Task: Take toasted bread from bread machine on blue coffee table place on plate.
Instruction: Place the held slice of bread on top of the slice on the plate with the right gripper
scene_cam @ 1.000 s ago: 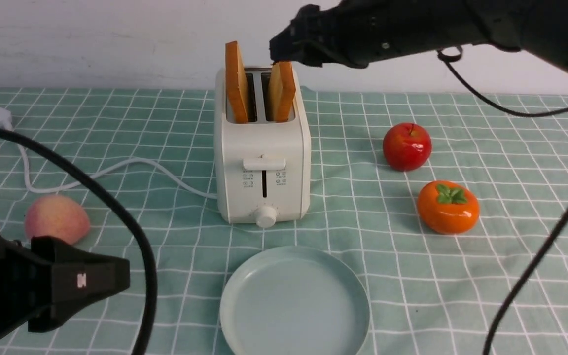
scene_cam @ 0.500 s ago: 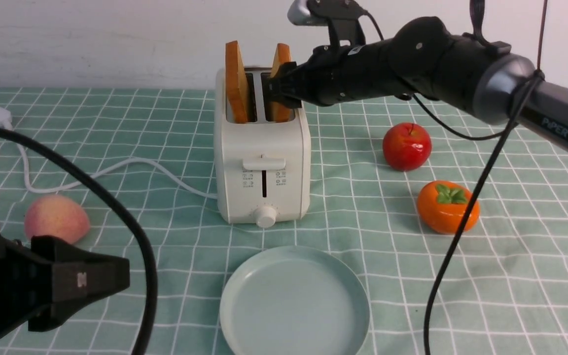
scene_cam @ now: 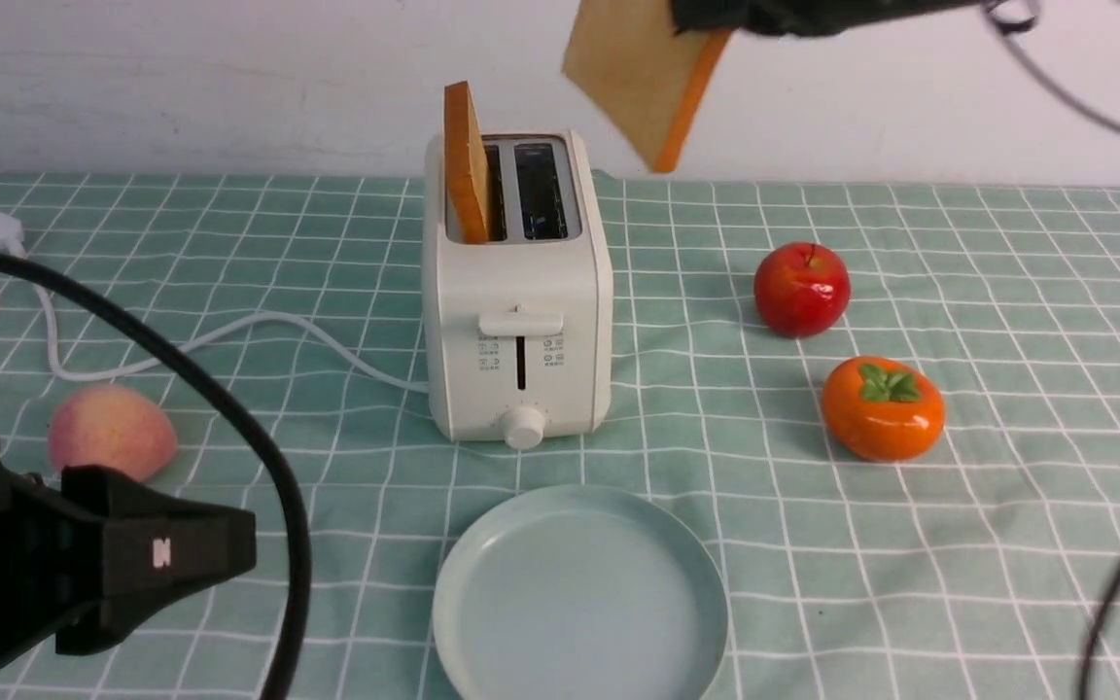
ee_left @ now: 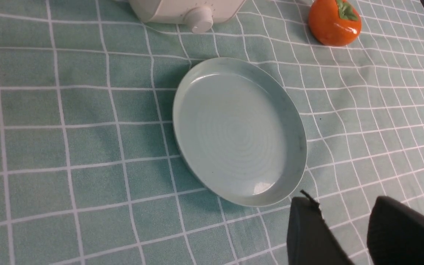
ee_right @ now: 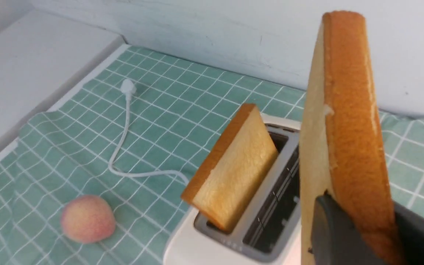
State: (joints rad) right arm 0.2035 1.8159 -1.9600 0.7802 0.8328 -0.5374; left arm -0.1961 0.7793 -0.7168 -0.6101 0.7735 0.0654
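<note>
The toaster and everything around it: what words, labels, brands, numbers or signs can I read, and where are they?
None can be read.
On the front of the toaster, small grey marks stand in columns beside the lever slot: too small to read.
On the plate, the apple and the persimmon, no lettering shows.

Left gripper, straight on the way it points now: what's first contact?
Probably the round, pale blue-green plate, just beyond the open left gripper in its wrist view. Height is unclear, so it might pass over the rim.
</note>
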